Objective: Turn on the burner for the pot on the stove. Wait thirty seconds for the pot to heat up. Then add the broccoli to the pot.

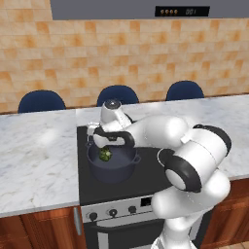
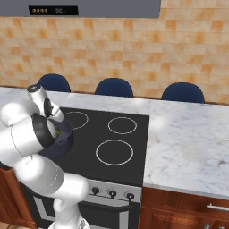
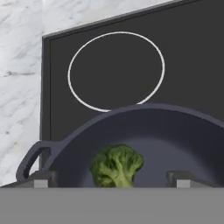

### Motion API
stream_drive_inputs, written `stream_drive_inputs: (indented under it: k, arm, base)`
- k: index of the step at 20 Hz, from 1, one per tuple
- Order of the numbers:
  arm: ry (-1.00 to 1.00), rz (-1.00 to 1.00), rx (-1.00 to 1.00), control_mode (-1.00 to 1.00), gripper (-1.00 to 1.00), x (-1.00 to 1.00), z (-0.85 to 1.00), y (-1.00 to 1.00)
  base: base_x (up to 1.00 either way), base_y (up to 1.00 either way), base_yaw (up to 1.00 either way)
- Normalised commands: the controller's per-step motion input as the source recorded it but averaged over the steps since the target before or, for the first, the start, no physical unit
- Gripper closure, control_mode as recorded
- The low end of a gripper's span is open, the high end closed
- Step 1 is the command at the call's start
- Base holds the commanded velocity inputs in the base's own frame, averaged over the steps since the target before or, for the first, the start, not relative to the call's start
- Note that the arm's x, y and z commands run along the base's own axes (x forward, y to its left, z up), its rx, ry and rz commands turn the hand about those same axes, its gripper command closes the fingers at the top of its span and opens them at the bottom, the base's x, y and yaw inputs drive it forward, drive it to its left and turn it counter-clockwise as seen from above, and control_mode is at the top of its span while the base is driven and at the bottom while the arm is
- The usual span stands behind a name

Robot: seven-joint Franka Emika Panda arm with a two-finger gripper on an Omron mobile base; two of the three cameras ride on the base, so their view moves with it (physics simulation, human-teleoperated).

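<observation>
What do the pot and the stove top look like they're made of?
Pot: seemingly metal, dark blue-grey with a matte, evenly shaded wall and a looped side handle. Stove top: probably glass or ceramic, flat black with thin white burner rings. Both are rendered, so it's a guess.

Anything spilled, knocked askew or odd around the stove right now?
Nothing stands out. The pot sits upright on the stove, the broccoli is inside it, and the gripper is open just above. No spills on the counter.
</observation>
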Motion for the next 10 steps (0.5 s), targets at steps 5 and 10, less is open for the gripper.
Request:
stream_drive_inputs:
  k: [5, 10]
  arm:
    - [-0.03, -0.01, 0.01, -1.00, -1.00, -0.29, 0.91, -0.06]
    - [-0.11, 0.00, 0.03, -1.00, -1.00, -0.99, 0.41, -0.67]
  base:
    - [0.00, 0.00, 0.00]
    - [0.00, 0.00, 0.00]
